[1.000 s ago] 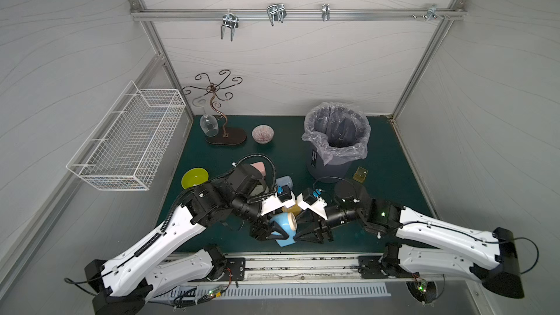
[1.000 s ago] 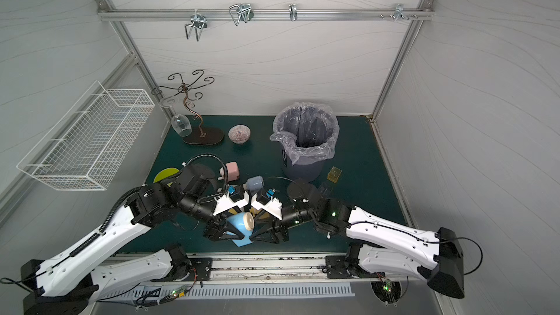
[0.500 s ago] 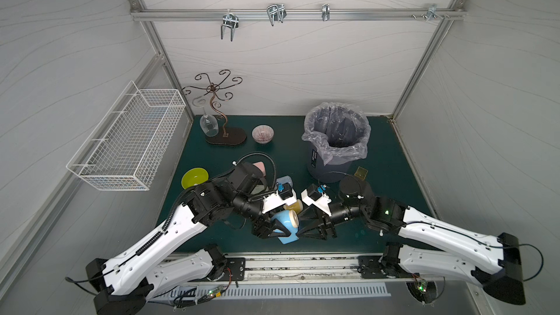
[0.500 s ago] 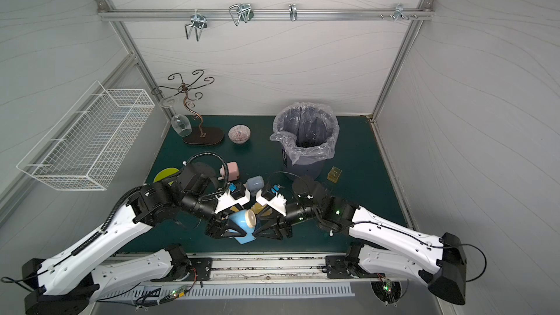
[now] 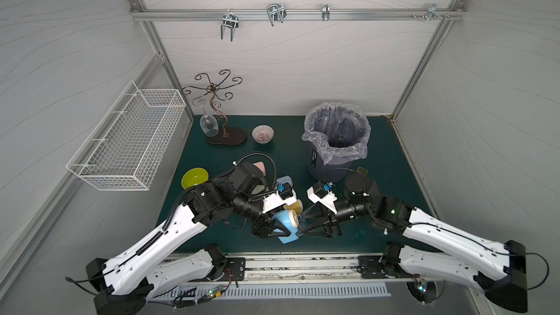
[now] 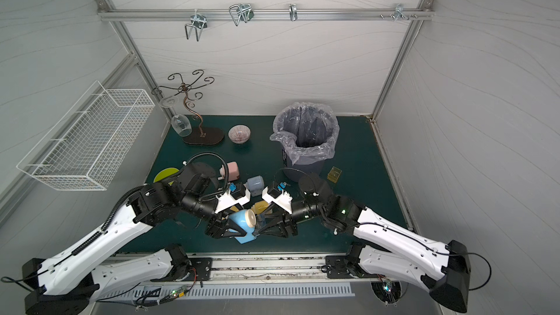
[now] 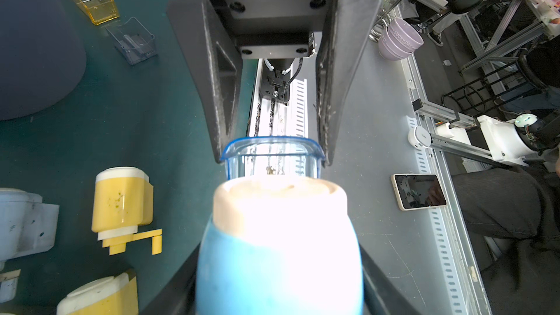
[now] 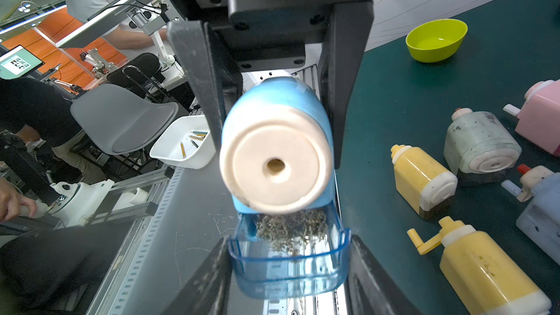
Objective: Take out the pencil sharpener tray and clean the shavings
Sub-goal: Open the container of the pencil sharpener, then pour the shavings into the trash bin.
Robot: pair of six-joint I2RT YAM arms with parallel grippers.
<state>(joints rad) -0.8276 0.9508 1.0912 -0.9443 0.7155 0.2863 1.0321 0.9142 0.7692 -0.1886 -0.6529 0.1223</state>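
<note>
Low in the middle of a top view, the left gripper (image 5: 274, 229) squeezes the blue sharpener (image 5: 285, 222). The right gripper (image 5: 309, 225) pinches the clear tray (image 8: 288, 271), which sticks partway out toward the right of that frame. The shavings (image 8: 291, 230) sit inside the tray. A straight pull to the right should free it. The bin (image 5: 321, 165) stands higher up, and a yellow sharpener (image 5: 295, 205) lies close by.

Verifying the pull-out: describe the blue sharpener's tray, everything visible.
The tray is clear blue plastic, a rounded-corner open drawer, partly slid out from under the blue sharpener. The right gripper pinches its outer end by both sides. A clump of grey-tan shavings lies inside near the body; the outer end looks bare.
</note>
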